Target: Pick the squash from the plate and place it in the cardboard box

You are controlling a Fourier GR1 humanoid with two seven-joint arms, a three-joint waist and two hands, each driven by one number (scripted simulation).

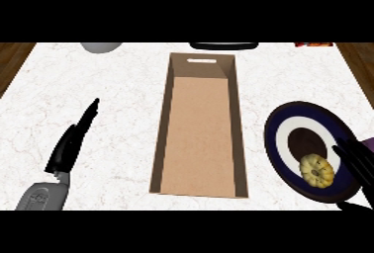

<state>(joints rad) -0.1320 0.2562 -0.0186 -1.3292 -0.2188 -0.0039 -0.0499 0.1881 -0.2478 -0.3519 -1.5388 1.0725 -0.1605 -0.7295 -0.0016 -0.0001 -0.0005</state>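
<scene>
**Squash Still on the Plate, Right Hand Beside It**

The left hand point(70, 143) is being held over the white marble counter point(116, 113), at the view's lower left, with its grey forearm coming in from the bottom edge. Its fingers are being kept straight and together, pointing up and away toward the far side of the counter; nothing is being grasped or touched by it.

The right hand point(356, 163) is being shown only in part at the view's right edge. Its dark fingers are being held fairly straight, lying over the right rim of the dark plate point(281, 128), just beside the squash point(317, 170). The squash is not being enclosed by them, and whether it is being touched cannot be told.

No readable writing is being shown anywhere.

The yellow squash is being carried by the plate, in its lower right part. The long, open cardboard box point(199, 128) is lying between the two hands, just left of the plate.
</scene>
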